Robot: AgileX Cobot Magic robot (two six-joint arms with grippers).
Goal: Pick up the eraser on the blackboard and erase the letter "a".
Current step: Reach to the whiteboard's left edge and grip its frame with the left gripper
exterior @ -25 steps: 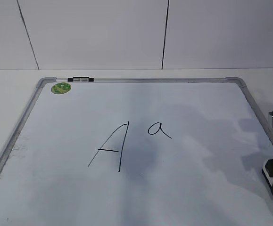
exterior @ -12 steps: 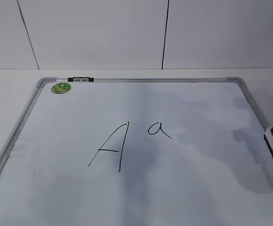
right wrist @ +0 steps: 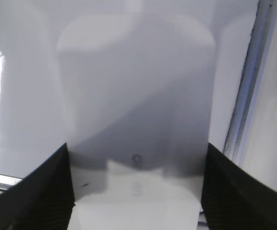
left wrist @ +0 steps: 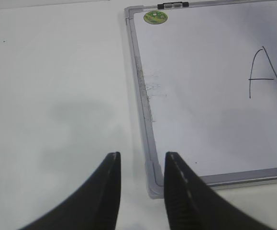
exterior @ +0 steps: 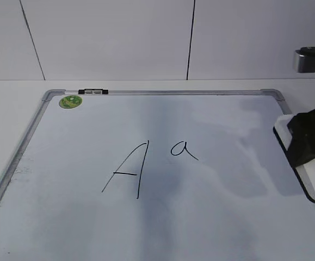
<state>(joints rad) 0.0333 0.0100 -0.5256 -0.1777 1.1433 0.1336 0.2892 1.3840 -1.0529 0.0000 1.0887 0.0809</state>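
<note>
One eraser (exterior: 304, 163), two letters

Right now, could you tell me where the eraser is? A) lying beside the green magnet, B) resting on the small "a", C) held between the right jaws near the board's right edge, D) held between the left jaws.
C: the eraser sits gripped between the right gripper jaws by the blackboard right edge.

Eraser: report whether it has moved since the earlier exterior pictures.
Yes. The eraser, shut in the right gripper, has come up and inward from the picture's right edge, toward the blackboard's top-right corner.
</note>
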